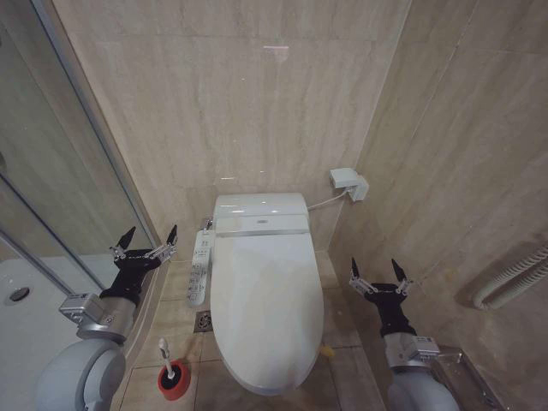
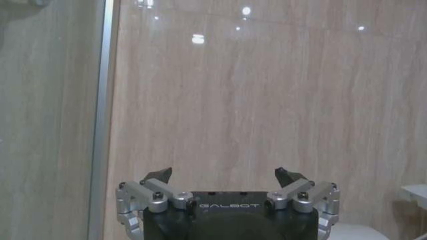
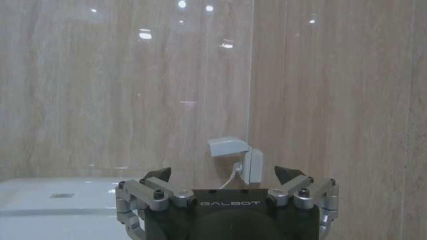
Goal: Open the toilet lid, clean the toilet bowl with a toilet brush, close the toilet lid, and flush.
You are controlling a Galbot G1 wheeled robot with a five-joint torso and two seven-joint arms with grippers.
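The white toilet lid (image 1: 261,300) lies shut over the toilet, so the toilet bowl is hidden beneath it. On the floor to its left stands the toilet brush (image 1: 164,353), a white stick in a small red cup holder (image 1: 174,381). My left gripper (image 1: 149,236) hangs open in the air left of the toilet, above the shower edge, holding nothing. My right gripper (image 1: 378,268) is open and empty to the right of the toilet, near the side wall. In the wrist views the left gripper (image 2: 227,174) and right gripper (image 3: 225,173) both face the tiled back wall.
A long white button panel (image 1: 200,266) runs along the toilet's left side. A white wall socket box (image 1: 348,183) (image 3: 237,157) with a cable sits right of the tank (image 1: 259,212). The glass shower screen (image 1: 60,171) and tray are at left, a floor drain (image 1: 204,320) beside the toilet, white hose (image 1: 514,278) at right.
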